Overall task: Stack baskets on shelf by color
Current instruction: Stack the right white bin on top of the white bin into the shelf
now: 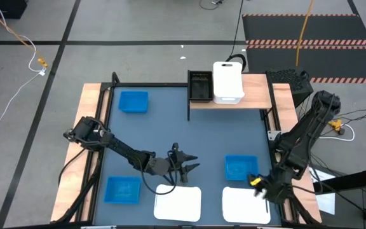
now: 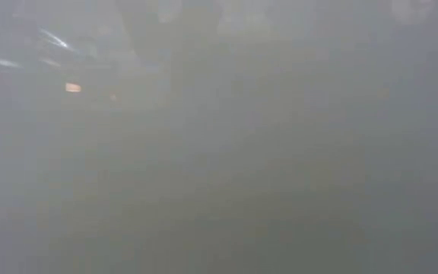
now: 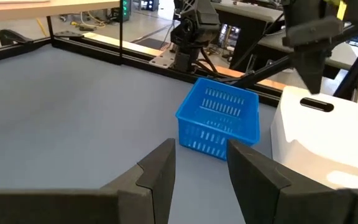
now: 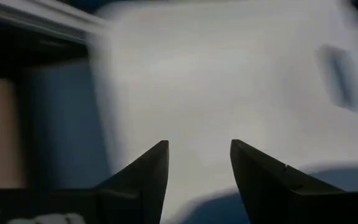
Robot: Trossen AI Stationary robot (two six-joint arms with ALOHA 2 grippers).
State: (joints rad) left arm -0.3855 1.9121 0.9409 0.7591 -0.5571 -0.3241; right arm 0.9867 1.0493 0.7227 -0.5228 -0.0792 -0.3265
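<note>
The high view shows the wood-grain shelf (image 1: 259, 95) at the table's far edge, carrying a black basket (image 1: 200, 86) and a white basket (image 1: 227, 81). Three blue baskets (image 1: 133, 102) (image 1: 122, 189) (image 1: 241, 167) and two white baskets (image 1: 177, 203) (image 1: 246, 205) rest on the tabletop. My left gripper (image 1: 196, 162) (image 3: 197, 168) is open, just beyond the near-left white basket, pointing at the right blue basket (image 3: 219, 118). My right gripper (image 1: 259, 189) (image 4: 197, 162) is open, hovering over the near-right white basket (image 3: 328, 137) (image 4: 241, 81).
Black frame rails (image 1: 107, 127) border the dark tabletop. The middle of the tabletop (image 1: 189, 133) lies bare between the baskets. The low view is fogged and shows nothing. Cables lie on the floor beyond the table.
</note>
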